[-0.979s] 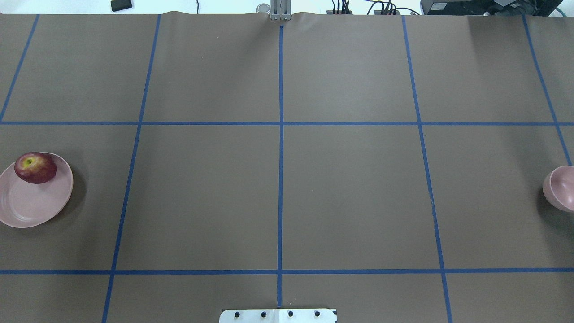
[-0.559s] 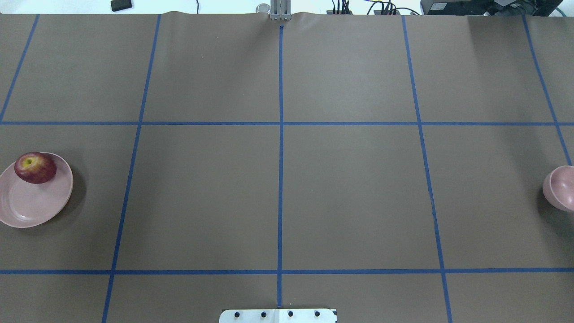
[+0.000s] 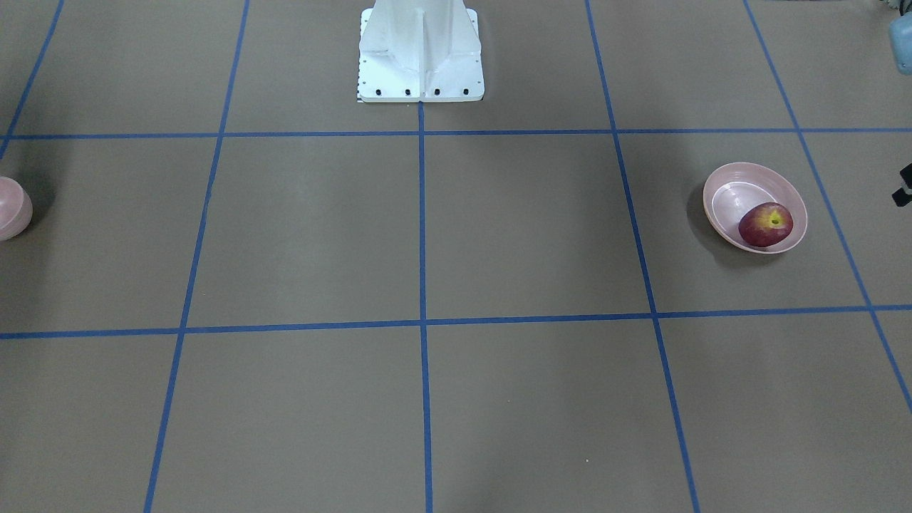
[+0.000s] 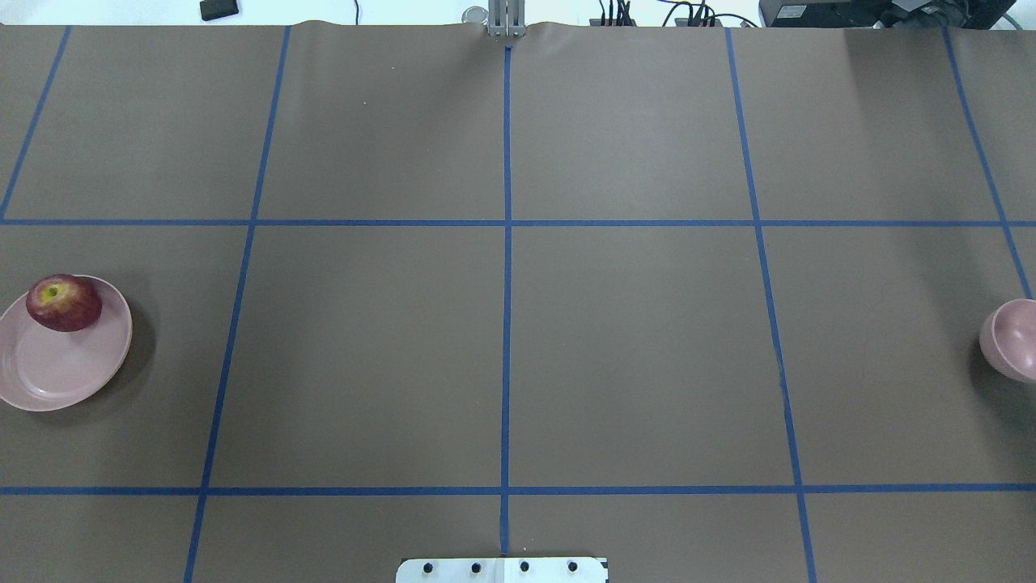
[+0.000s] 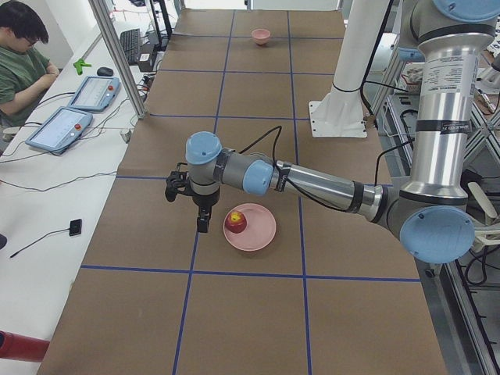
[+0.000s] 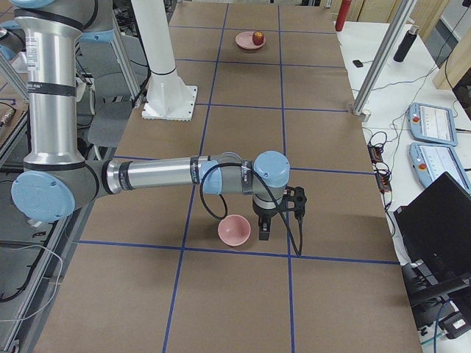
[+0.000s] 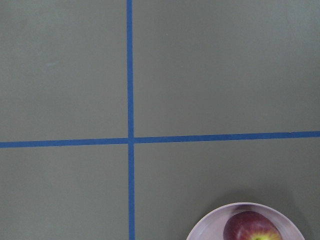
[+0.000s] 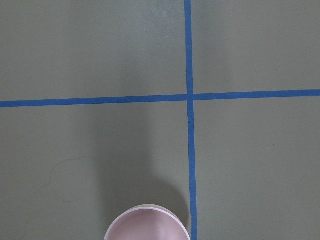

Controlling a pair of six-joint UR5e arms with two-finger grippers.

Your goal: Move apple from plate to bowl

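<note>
From my station, the table (image 4: 631, 348) is covered in brown paper, squared off by blue tape lines (image 4: 507, 324). A pink plate (image 4: 48, 371) sits at the robot's left end and a pink bowl (image 4: 1012, 340) at its right end, well apart. The white arm mount (image 3: 420, 57) stands bolted midway along the robot's edge.

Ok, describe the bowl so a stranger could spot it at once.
On the brown table with the blue tape grid, go to the end on the robot's right. There stands the small deep pale-pink bowl, empty. Unlike the wide shallow pink plate at the opposite end, it has steep sides and holds no dark-red apple.
</note>
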